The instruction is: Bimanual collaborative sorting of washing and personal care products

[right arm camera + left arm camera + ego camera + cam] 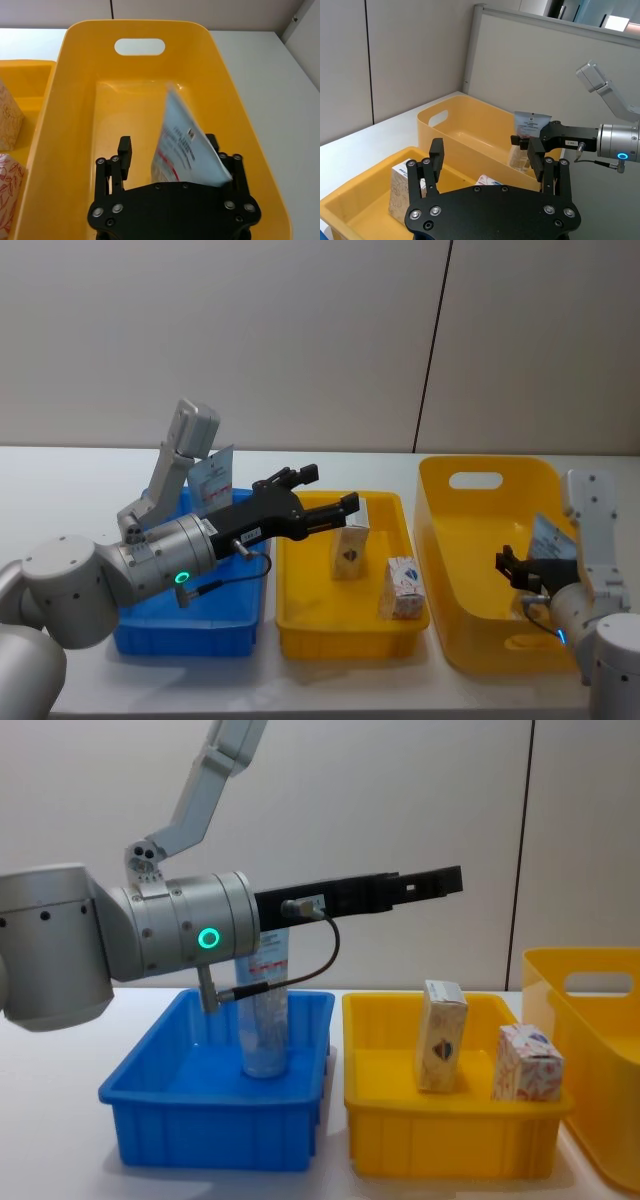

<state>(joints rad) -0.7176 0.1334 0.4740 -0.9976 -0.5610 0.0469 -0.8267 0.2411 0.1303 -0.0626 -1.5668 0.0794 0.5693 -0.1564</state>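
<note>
Here, the right gripper point(512, 565) hangs inside the deep yellow plastic bin point(470, 540) at the right. Its fingers are apart, and a translucent pale-blue squeeze tube point(187, 145) leans on one finger, seemingly unclamped. Such tubes look light, soft-walled and slippery; the flat crimped end is judged the surest hold. A second tube point(265, 1030) stands upright in the blue plastic bin point(210, 1130) at left. The left gripper point(328, 490), wide and empty, reaches level over that bin toward the shallow yellow tray point(340, 635). There the farther cream cardboard box point(350, 550) and the nearer cream box point(402, 588) stand. Both look rigid and light, best pinched across flat faces.
</note>
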